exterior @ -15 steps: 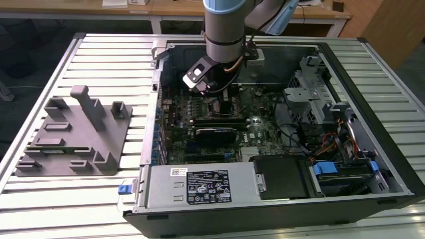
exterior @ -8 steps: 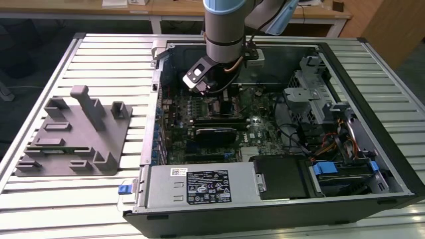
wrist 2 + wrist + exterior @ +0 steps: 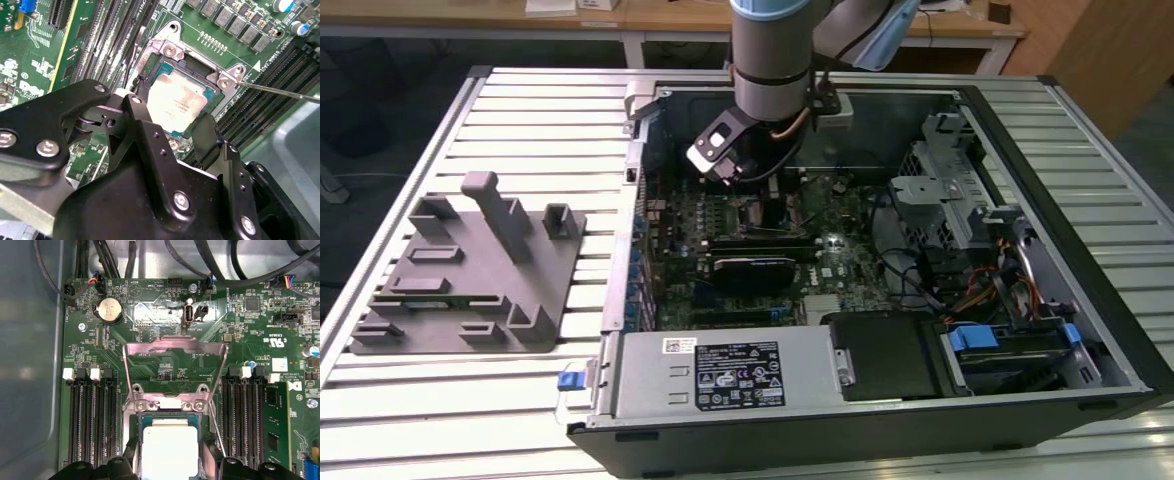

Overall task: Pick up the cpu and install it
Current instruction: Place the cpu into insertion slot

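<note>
The cpu (image 3: 177, 100), a pale silver square with a thin green edge, lies flat inside the motherboard socket (image 3: 167, 50). My gripper (image 3: 174, 111) stands right over it, one black finger (image 3: 142, 107) at each of two opposite edges, part open. In the first wrist view the cpu (image 3: 170, 440) sits low in the socket with my gripper (image 3: 171, 454) straddling it. The socket's metal retention frame (image 3: 172, 347) is swung up and open. In the exterior view the arm reaches down into the open computer case and my gripper (image 3: 750, 188) hangs over the board's middle.
Black memory slots (image 3: 92, 425) flank the socket, and a long green module (image 3: 275, 425) stands in one. A thin metal lever (image 3: 280, 91) sticks out beside the socket. A grey fixture (image 3: 467, 275) lies outside the case. The power supply (image 3: 720, 375) and drive cage (image 3: 947, 190) crowd the case.
</note>
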Robot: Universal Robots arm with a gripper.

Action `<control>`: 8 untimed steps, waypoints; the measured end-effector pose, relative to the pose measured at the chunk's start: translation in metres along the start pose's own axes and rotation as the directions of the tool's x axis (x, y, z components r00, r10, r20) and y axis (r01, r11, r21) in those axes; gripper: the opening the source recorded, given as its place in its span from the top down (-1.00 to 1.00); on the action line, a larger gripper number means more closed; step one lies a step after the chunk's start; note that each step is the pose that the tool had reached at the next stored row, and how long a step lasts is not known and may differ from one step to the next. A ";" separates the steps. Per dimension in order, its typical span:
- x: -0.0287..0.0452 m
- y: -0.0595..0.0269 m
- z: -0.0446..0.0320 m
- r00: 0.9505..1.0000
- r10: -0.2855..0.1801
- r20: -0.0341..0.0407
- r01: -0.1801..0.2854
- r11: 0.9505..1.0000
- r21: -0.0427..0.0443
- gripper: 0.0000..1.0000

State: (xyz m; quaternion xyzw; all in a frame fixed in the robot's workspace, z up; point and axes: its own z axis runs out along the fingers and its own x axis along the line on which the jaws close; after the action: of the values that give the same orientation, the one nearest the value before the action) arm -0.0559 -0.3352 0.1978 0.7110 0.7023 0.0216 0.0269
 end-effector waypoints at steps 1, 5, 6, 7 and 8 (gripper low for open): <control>0.0000 0.0001 -0.0018 1.000 0.000 0.000 0.000 1.000 0.000 -0.22; -0.0001 0.0006 -0.0091 1.000 0.000 0.000 0.000 1.000 0.000 -0.22; -0.0001 0.0007 -0.0101 1.000 0.000 0.000 0.000 1.000 0.000 -0.22; -0.0001 0.0007 -0.0105 1.000 0.000 0.000 0.000 1.000 0.000 -0.22; -0.0001 0.0007 -0.0105 1.000 0.000 0.000 0.000 1.000 0.000 -0.22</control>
State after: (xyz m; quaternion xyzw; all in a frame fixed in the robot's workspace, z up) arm -0.0559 -0.3352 0.2083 0.7110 0.7023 0.0215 0.0269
